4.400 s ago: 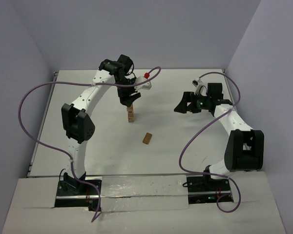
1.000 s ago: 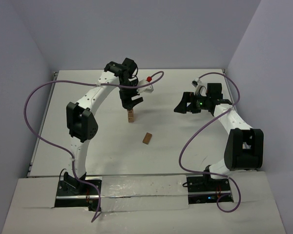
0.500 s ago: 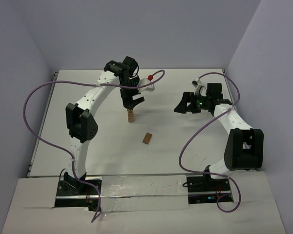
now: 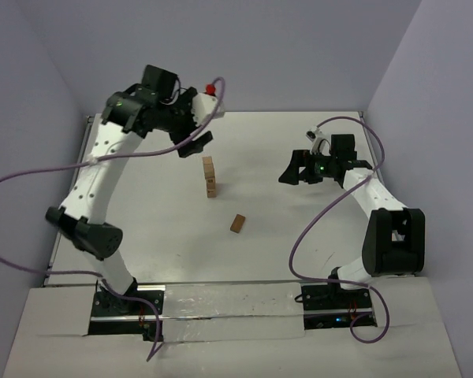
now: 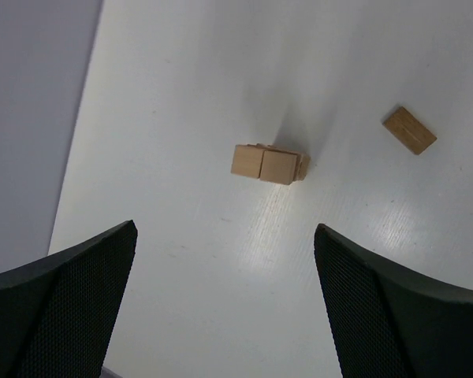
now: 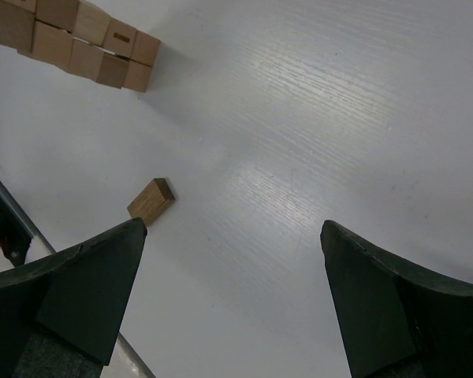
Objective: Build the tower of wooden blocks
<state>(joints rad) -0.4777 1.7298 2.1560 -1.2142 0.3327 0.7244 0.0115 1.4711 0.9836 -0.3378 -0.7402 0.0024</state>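
My left arm has swung up and away to the left of the tower since a second ago. Over the white table point(image 4: 142, 205), my left gripper point(image 5: 225, 232) hangs wide open and empty; my right gripper point(image 6: 232, 227) gapes empty too. The tower point(image 4: 210, 176), a narrow column of tan wooden cubes, stands upright mid-table. One loose tan wooden block point(image 4: 237, 224) lies near it, to its right on the side nearer my bases.

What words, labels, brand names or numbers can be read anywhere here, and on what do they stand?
No readable text in any view.
The tower and the loose block are plain wood; one tower block has a small dark slot, not a letter.
The table, the left arm and the right arm show no legible label.
A green light on the right arm carries no wording.
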